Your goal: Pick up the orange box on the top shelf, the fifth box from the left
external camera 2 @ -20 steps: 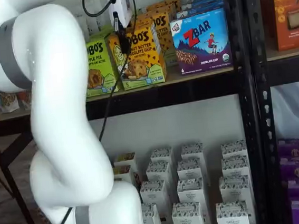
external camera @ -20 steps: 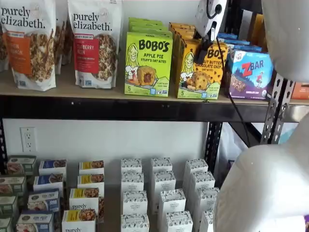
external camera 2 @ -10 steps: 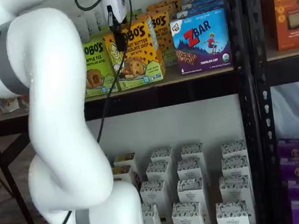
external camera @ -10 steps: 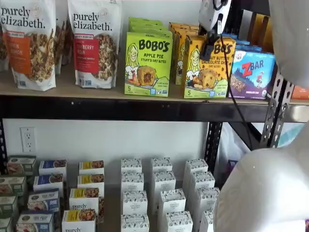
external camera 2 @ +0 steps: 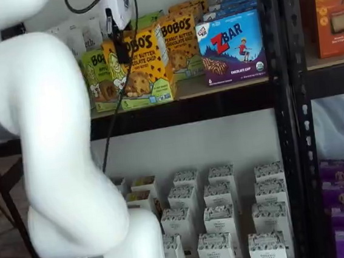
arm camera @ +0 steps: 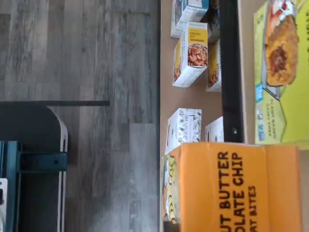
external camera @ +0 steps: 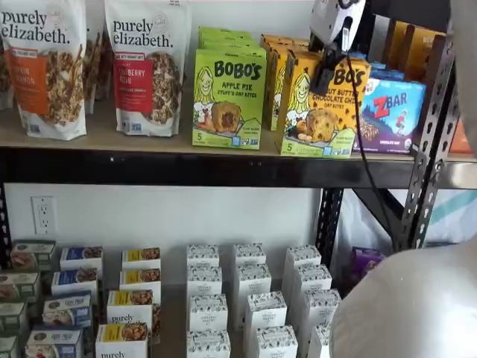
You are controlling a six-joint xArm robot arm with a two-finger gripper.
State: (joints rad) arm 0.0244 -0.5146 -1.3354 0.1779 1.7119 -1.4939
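Note:
The orange box (external camera: 322,112) (external camera 2: 141,71) hangs tilted at the front edge of the top shelf (external camera: 149,143) (external camera 2: 229,84), out ahead of the row of other orange cartons behind it. My gripper (external camera: 326,74) (external camera 2: 119,45) comes down from above, its black fingers closed over the carton's upper part, shut on it. The white gripper body sits just above the box top. In the wrist view the orange box (arm camera: 231,188) fills one corner, close to the lens, showing part of its black lettering.
A lime-green Bobo's Apple Pie carton (external camera: 228,98) (arm camera: 285,72) stands to the left of the held box, and a blue ZBar box (external camera: 389,113) (external camera 2: 232,47) to its right. Granola bags (external camera: 145,67) stand further left. Small white cartons (external camera: 253,298) fill the lower level. My white arm (external camera 2: 52,146) blocks much of one view.
The gripper has drawn the orange box forward out of its row toward the shelf's front edge and lifted it slightly. The arm has swung back with it.

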